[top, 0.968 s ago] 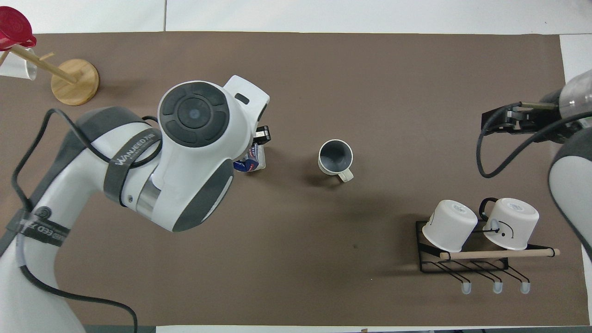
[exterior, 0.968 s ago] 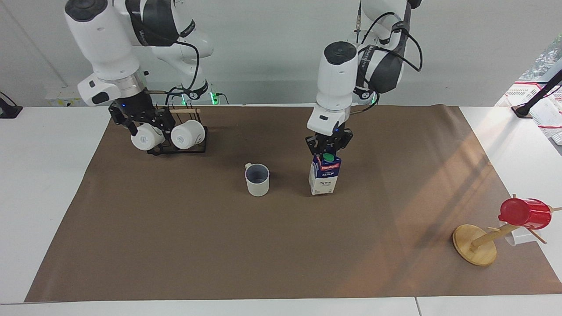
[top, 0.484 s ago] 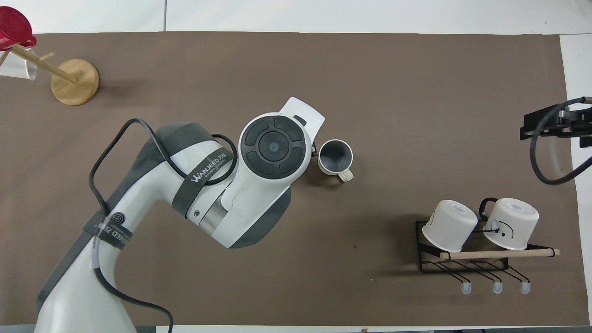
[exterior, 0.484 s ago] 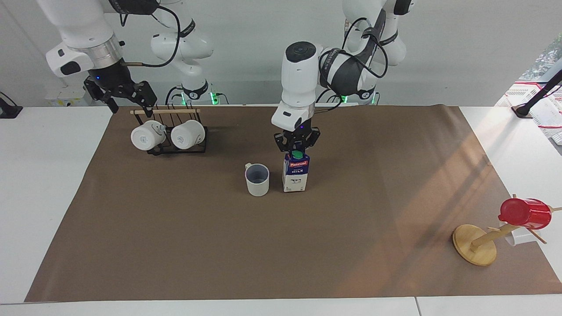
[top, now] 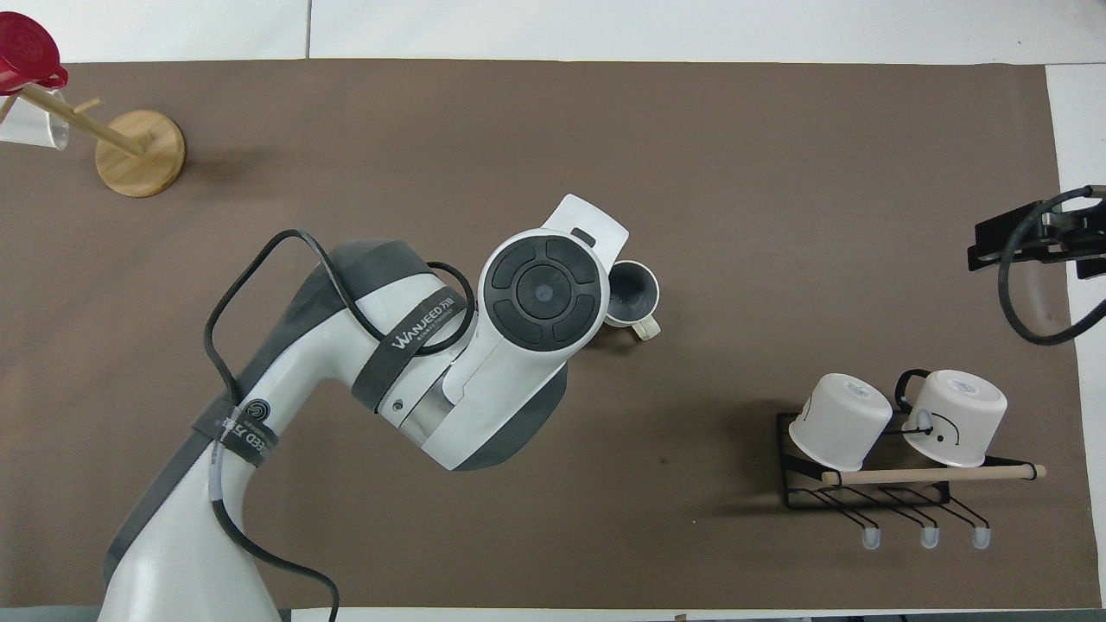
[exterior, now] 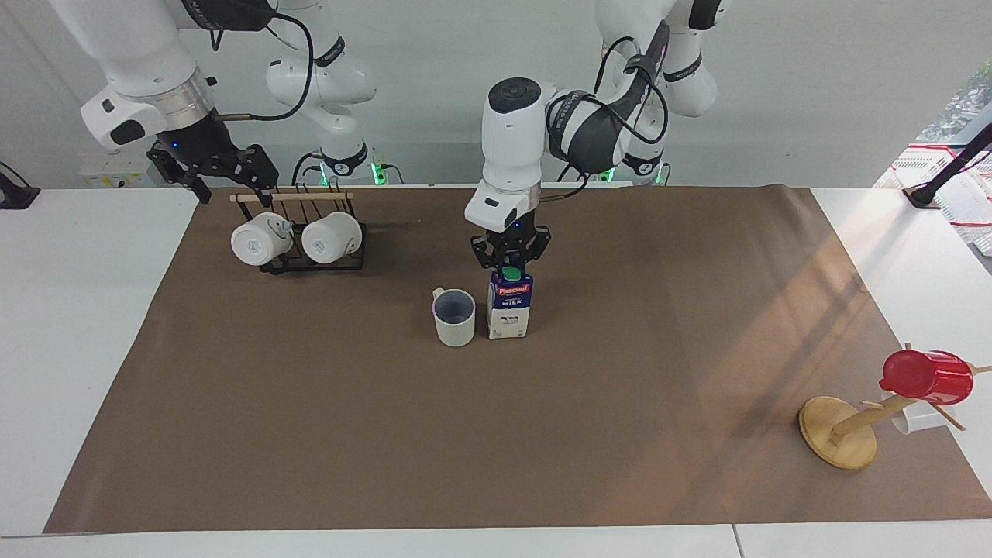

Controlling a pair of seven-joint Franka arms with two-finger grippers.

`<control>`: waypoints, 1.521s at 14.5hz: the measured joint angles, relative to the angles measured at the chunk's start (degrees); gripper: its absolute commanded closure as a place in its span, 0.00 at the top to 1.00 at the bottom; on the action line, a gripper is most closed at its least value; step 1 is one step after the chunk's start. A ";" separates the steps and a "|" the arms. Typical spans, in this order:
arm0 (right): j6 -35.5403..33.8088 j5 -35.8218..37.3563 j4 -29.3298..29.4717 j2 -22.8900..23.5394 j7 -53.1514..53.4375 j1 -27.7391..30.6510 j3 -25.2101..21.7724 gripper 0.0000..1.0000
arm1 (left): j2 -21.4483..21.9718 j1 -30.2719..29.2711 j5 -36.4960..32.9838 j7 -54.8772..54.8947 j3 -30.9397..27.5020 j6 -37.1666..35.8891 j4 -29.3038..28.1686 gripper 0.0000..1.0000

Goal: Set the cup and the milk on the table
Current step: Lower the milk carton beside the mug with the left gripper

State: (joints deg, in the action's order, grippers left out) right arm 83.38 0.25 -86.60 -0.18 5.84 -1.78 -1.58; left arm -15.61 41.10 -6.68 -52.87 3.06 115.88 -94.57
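Note:
The milk (exterior: 509, 310), a small carton with a dark blue top and a green cap, stands upright on the brown-papered table (exterior: 387, 449) right beside the cup (exterior: 454, 318). My left gripper (exterior: 511, 262) is shut on the carton's top ridge from above. The off-white cup with its grey-blue inside stands upright on the paper toward the right arm's end from the carton. In the overhead view the left arm's wrist hides the milk and covers part of the cup (top: 638, 294). My right gripper (exterior: 231, 182) hangs open and empty above the mug rack's end, at the table's (top: 778, 173) edge (top: 1024, 246).
A black wire rack (exterior: 310, 263) holding two white mugs sits near the robots at the right arm's end (top: 864, 497). A wooden peg stand (exterior: 841, 430) with a red cup (exterior: 926, 376) stands at the left arm's end, far from the robots (top: 138, 151).
The left arm has carried the milk toward the right arm's end until it stands beside the cup. The right gripper has risen away from the mugs on the rack.

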 measured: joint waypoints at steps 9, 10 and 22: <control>0.84 1.47 0.10 0.14 -0.83 -0.23 0.37 1.00 | -0.12 0.63 -0.12 -0.24 -0.01 0.72 0.02 0.00; 1.01 1.47 0.10 0.17 -0.83 -0.19 0.37 1.00 | -0.12 0.63 -0.13 -0.26 -0.03 0.67 0.02 0.00; 1.01 1.32 -0.18 0.25 -0.83 -0.30 0.46 1.00 | -0.12 0.64 -1.06 -1.08 -0.10 -0.90 0.24 0.00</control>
State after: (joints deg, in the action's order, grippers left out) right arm 84.39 1.57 -86.77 0.07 5.02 -2.07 -1.12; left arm -15.73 41.74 -7.75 -53.94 2.96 114.99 -94.32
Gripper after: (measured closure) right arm 0.000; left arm 0.608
